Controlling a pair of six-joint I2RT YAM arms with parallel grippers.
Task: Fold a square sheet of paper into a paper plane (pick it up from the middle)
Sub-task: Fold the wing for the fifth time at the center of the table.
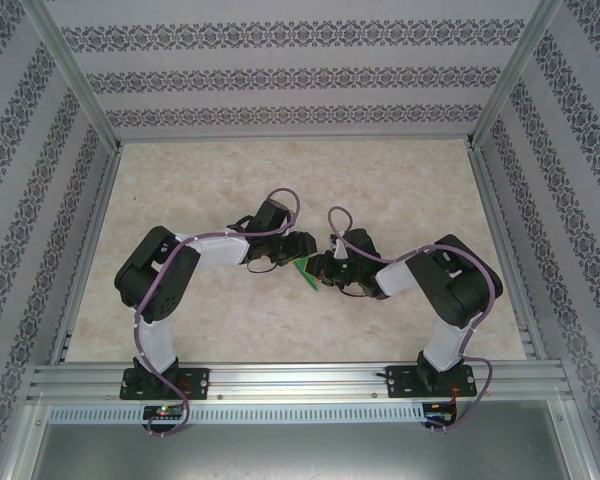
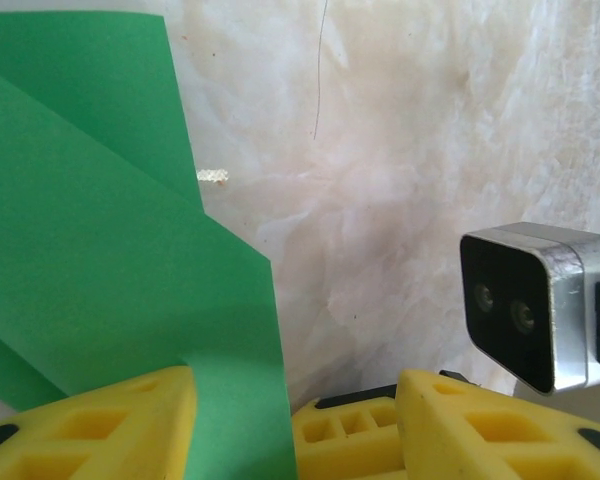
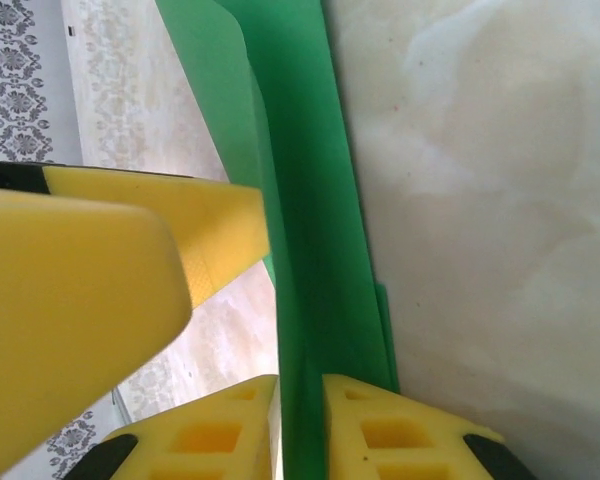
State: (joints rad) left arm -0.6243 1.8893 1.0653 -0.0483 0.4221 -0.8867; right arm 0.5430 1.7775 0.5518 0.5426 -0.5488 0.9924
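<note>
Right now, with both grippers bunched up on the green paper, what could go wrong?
Collision: the left gripper and right gripper work almost touching, and the right's camera sits close beside the left's fingers. A small move might knock them together.
Slip: the paper runs through both gaps with no clearly firm pinch, so it could slide out or twist.
Crooked crease: the paper's layers bow apart, so a fold may land off line.

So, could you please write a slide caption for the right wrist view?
Folded green paper passes between the right gripper's yellow fingers, with a pale marbled table behind.
</note>
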